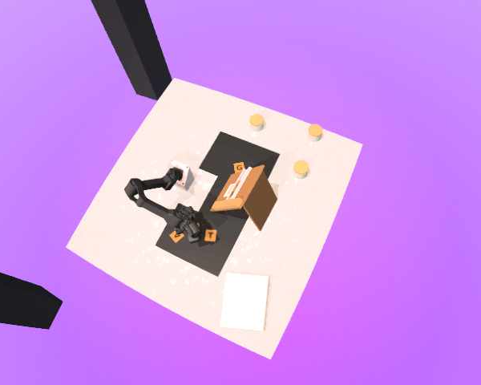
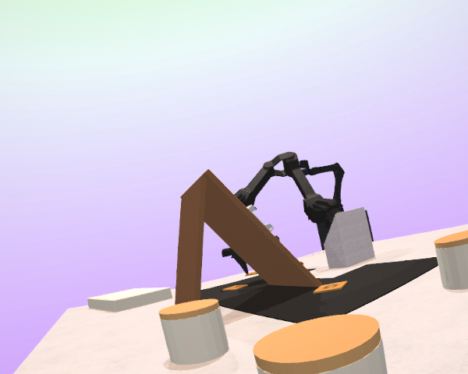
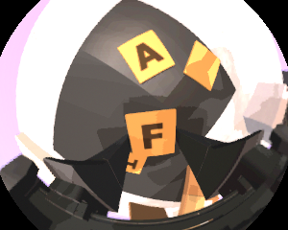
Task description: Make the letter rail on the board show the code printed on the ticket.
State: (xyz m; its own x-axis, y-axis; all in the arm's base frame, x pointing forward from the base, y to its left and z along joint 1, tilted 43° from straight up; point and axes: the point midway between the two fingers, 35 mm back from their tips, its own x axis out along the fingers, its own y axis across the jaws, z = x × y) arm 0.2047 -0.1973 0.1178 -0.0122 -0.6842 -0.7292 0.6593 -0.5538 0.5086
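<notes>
My gripper (image 3: 152, 139) is shut on the F tile (image 3: 156, 120), low over the dark mat (image 1: 216, 261) (image 2: 387, 277). An A tile (image 3: 146, 57) lies farther off, with another orange tile (image 3: 203, 66) beside it, its letter unreadable. The T tile (image 1: 210, 235) (image 2: 235, 287) also shows partly behind the F tile in the wrist view (image 3: 135, 166). The G tile (image 1: 238, 167) (image 2: 330, 287) lies by the board's far side. The tilted board (image 1: 249, 184) (image 2: 246, 233) carries white rail strips; its code and any tiles in the rail are unreadable.
Three orange-lidded jars (image 1: 256, 122) (image 1: 315, 132) (image 1: 301, 169) stand behind the board. A flat white slab (image 1: 244, 301) (image 2: 129, 298) lies near the counter's corner. The board's brown rear support (image 1: 260, 203) (image 2: 189, 249) stands on the counter.
</notes>
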